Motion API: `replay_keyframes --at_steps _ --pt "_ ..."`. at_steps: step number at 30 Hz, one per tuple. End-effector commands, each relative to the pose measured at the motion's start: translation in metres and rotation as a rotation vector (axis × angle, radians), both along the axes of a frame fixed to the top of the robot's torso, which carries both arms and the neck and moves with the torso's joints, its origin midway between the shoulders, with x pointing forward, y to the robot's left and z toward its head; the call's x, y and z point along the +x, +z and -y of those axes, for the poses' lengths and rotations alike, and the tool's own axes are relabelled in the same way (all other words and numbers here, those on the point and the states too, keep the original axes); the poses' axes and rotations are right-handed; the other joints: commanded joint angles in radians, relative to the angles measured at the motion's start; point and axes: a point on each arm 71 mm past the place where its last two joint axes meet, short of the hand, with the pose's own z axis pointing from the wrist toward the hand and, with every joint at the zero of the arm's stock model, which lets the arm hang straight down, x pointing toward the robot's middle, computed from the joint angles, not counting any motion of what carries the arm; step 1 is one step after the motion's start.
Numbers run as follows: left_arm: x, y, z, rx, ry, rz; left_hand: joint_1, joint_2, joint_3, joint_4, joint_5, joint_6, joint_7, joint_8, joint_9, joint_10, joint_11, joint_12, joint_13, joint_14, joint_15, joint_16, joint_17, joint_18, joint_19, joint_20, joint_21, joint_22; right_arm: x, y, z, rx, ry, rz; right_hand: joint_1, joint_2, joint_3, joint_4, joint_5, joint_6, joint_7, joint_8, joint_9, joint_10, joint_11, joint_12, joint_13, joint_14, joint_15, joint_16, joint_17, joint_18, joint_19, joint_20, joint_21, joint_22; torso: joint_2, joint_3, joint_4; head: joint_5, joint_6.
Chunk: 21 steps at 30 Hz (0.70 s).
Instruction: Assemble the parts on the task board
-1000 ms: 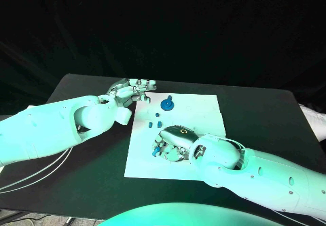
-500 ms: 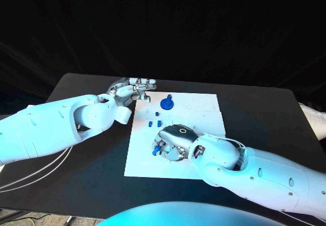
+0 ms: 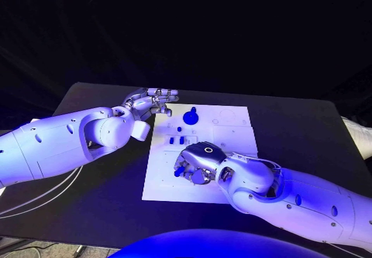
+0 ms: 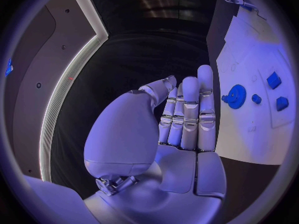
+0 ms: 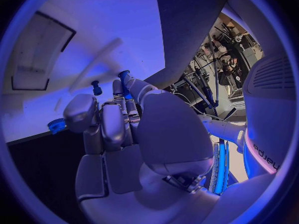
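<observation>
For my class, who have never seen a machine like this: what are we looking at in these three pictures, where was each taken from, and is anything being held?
It is a robot with two white arms ending in silver hands. One picture looks down from its head; the round ones come from cameras at each wrist. On the black table lies a white board with small blue parts, including a blue gear. The left hand hovers beside the board's far corner, fingers straight, holding nothing. The right hand rests curled on the board, gripping a small blue part.

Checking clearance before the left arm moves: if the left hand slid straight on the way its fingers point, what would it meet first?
Probably the task board's surface: the left hand is raised above the table and points down at a slant toward the board.
</observation>
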Motion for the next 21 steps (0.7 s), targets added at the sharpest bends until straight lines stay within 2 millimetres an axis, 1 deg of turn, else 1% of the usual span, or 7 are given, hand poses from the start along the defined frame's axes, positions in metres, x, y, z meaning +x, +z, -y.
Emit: replay_keyframes --at_steps 1,4,6,7,8,10,21 --pt "-0.001 0.000 0.003 -0.011 -0.023 0.001 0.004 0.007 -0.006 0.002 0.001 -0.004 0.001 0.003 0.000 -0.007 -0.002 0.004 -0.001 -0.008 -0.001 -0.004 -0.002 0.017 -0.005 0.002 -0.003 -0.001 0.000 -0.004 -0.001 -0.067 -0.001 0.007 -0.005 0.004 0.005 0.002 0.001 0.008 0.003 0.005 0.002 0.007 0.000 -0.002 0.001 0.030 -0.004 0.000 -0.002 -0.007 0.002 0.005 0.004 -0.001 -0.001 -0.0009 0.0002 -0.001 0.000" --pt "-0.001 0.000 0.003 -0.011 -0.024 0.000 0.004 0.007 -0.006 0.002 0.001 -0.004 0.001 0.003 0.000 -0.007 -0.002 0.004 -0.001 -0.008 -0.001 -0.004 -0.002 0.017 -0.005 0.002 -0.003 -0.001 -0.001 -0.005 -0.004 -0.077 0.003 0.003 -0.023 -0.005 0.000 0.008 0.002 -0.008 0.008 -0.006 0.000 -0.006 0.005 -0.016 -0.002 0.029 0.001 -0.003 -0.007 -0.006 -0.002 0.008 0.001 -0.006 -0.001 -0.0010 -0.0002 0.001 0.000" --pt "-0.001 0.000 0.004 -0.011 -0.025 0.000 0.004 0.007 -0.006 0.002 0.001 -0.004 0.001 0.003 0.000 -0.007 -0.002 0.004 -0.001 -0.008 -0.001 -0.004 -0.002 0.017 -0.005 0.002 -0.003 -0.001 -0.001 -0.005 -0.006 -0.082 0.006 0.001 -0.039 -0.016 -0.003 0.014 0.003 -0.035 0.017 -0.019 -0.007 -0.033 0.015 -0.030 -0.004 0.027 0.008 -0.006 -0.012 -0.006 -0.006 0.013 -0.004 -0.013 -0.001 -0.0007 0.0001 0.001 0.000" --pt "-0.001 0.000 0.004 -0.011 -0.025 0.000 0.004 0.007 -0.006 0.002 0.001 -0.004 0.001 0.003 0.000 -0.007 -0.002 0.004 -0.001 -0.008 -0.001 -0.004 -0.002 0.017 -0.005 0.002 -0.003 -0.001 -0.001 -0.005 -0.007 -0.083 0.007 0.000 -0.049 -0.026 -0.006 0.018 0.005 -0.058 0.022 -0.024 -0.012 -0.060 0.022 -0.036 -0.006 0.026 0.015 -0.010 -0.019 -0.005 -0.010 0.017 -0.008 -0.020 -0.001 -0.0007 0.0003 0.001 0.000" --pt "-0.001 0.000 0.004 -0.011 -0.025 -0.001 0.004 0.007 -0.006 0.002 0.001 -0.004 0.001 0.003 0.000 -0.007 -0.002 0.004 -0.001 -0.008 -0.001 -0.004 -0.002 0.017 -0.005 0.002 -0.003 -0.001 -0.001 -0.006 -0.008 -0.084 0.008 -0.001 -0.057 -0.034 -0.009 0.021 0.005 -0.081 0.024 -0.023 -0.018 -0.085 0.026 -0.036 -0.006 0.024 0.020 -0.014 -0.026 -0.003 -0.014 0.021 -0.013 -0.029 -0.001 -0.0005 0.0001 0.001 0.000" --pt "-0.001 0.000 0.004 -0.011 -0.026 -0.001 0.004 0.007 -0.006 0.002 0.001 -0.004 0.001 0.003 0.000 -0.007 -0.002 0.004 -0.001 -0.008 -0.001 -0.004 -0.002 0.017 -0.005 0.002 -0.003 -0.001 -0.001 -0.006 -0.009 -0.082 0.009 -0.001 -0.067 -0.044 -0.015 0.025 0.006 -0.110 0.025 -0.023 -0.025 -0.115 0.032 -0.035 -0.006 0.020 0.022 -0.021 -0.037 0.000 -0.021 0.026 -0.022 -0.044 -0.001 -0.0006 0.0000 0.001 0.001" --pt "-0.001 0.000 0.004 -0.010 -0.029 -0.004 0.004 0.008 -0.008 0.001 0.001 -0.004 0.001 0.004 0.000 -0.008 -0.002 0.005 -0.001 -0.009 0.000 -0.004 -0.002 0.017 -0.006 0.002 -0.004 -0.001 -0.002 -0.004 -0.011 -0.039 0.003 0.017 -0.068 -0.051 -0.025 0.022 0.005 -0.151 0.022 -0.021 -0.031 -0.167 0.039 -0.033 -0.005 0.017 0.026 -0.026 -0.049 0.003 -0.026 0.033 -0.030 -0.055 0.000 0.0000 -0.0004 0.002 0.001"
